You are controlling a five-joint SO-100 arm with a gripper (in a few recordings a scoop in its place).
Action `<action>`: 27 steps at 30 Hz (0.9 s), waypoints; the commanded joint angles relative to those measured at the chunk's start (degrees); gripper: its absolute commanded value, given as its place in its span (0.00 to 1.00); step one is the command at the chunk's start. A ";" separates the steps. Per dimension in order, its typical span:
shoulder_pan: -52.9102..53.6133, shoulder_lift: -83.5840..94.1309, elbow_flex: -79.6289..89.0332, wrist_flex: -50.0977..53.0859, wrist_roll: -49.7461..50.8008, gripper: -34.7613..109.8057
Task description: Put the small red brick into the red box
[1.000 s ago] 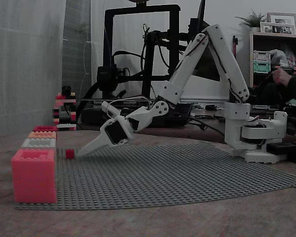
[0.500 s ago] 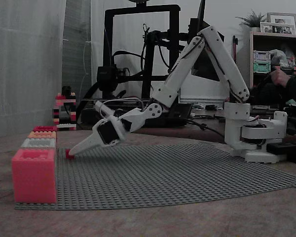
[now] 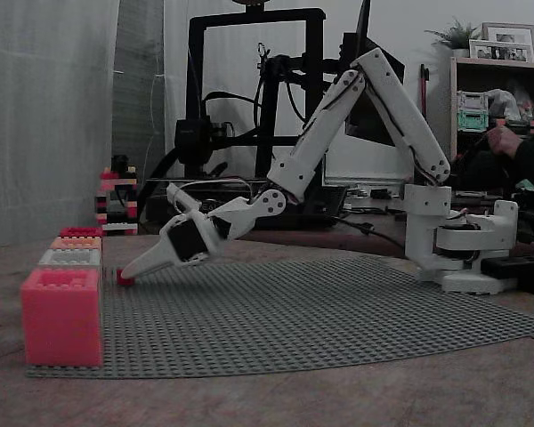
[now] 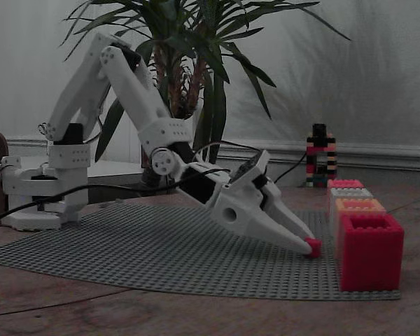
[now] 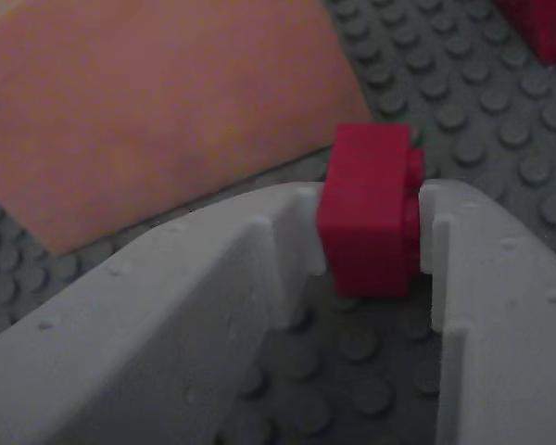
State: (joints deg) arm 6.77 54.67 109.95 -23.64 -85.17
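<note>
With the claw (image 5: 366,222) pinching the small red brick (image 5: 366,209) only at its tips, a tilted lift could twist it free toward 12 o'clock.

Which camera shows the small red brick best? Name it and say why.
The wrist view: the small red brick sits large between the gripper fingers, on the baseplate. In both fixed views it is only a tiny red speck at the gripper tip.
</note>
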 commanded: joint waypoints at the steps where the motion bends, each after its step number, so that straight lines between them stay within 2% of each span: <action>1: -0.79 1.85 -2.81 -1.93 -0.18 0.25; 7: -0.79 3.96 -2.81 0.44 1.41 0.24; 18: -0.79 26.28 -1.23 28.92 13.01 0.24; 21: -0.53 30.23 -3.60 37.00 20.13 0.24; 27: 1.58 28.83 -17.58 54.58 41.66 0.24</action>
State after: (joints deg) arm 6.24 79.01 102.83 22.59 -50.98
